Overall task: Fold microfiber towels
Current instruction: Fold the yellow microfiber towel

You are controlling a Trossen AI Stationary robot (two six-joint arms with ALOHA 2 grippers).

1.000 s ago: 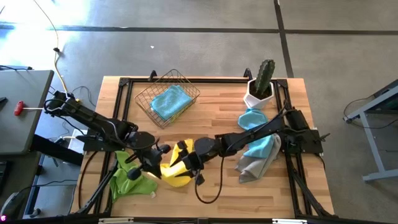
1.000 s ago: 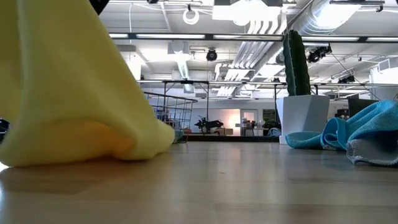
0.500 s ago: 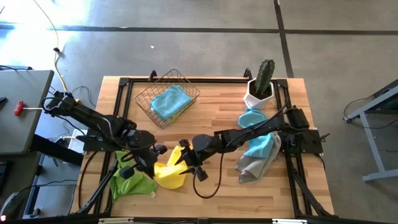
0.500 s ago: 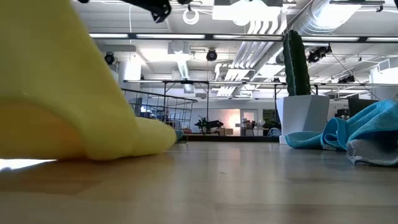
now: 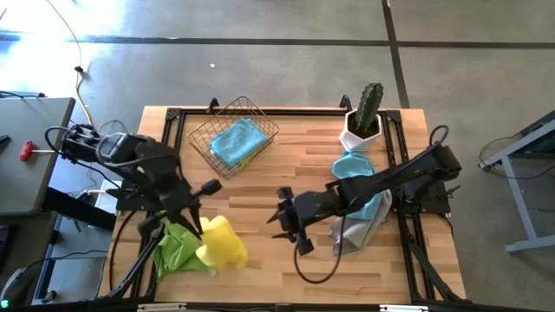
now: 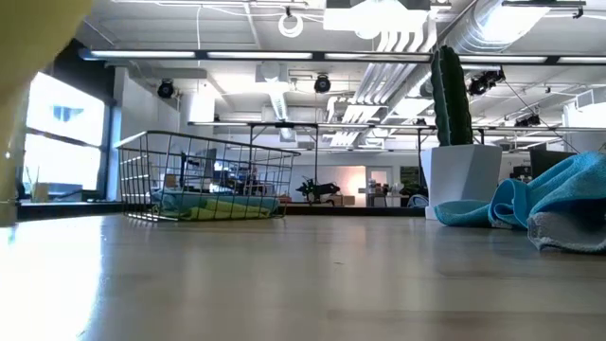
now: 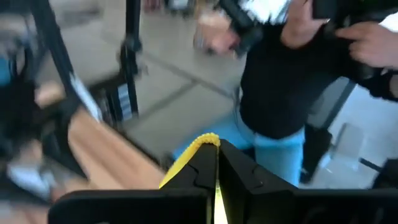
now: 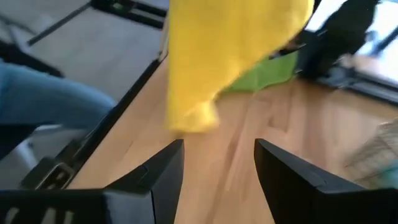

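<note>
A yellow towel (image 5: 222,243) hangs from my left gripper (image 5: 206,227), which is shut on it above the table's near left part. It also shows in the right wrist view, as the yellow towel (image 8: 231,50). A lime green towel (image 5: 177,249) lies crumpled on the table beside it. My right gripper (image 5: 284,222) stands open and empty at the table's middle, pointing toward the yellow towel. One light blue towel (image 5: 236,141) lies in the wire basket (image 5: 260,121). Two more blue towels (image 5: 362,201) and a grey towel (image 5: 354,232) lie heaped at the right. My left gripper pinches a bunched edge of the yellow towel (image 7: 205,142) between its two shut fingers; a small ridge of cloth sticks out past the fingertips. One layer or several, I cannot tell. The towel hangs slack below the fingers, its lower end (image 8: 193,119) above the wood.
A cactus in a white pot (image 5: 364,120) stands at the far right, next to the blue towels. The black frame rails (image 5: 169,130) run along the table's edges. A person stands beyond the table's near left corner (image 7: 280,74). Bare wood lies between the grippers (image 5: 260,186).
My left gripper has risen and drawn toward the table's left edge with the yellow towel, which went from hanging with its lower end at the table to hanging clear of it. My right gripper, still open, has backed away from the towel toward the table's right edge and risen a little.
</note>
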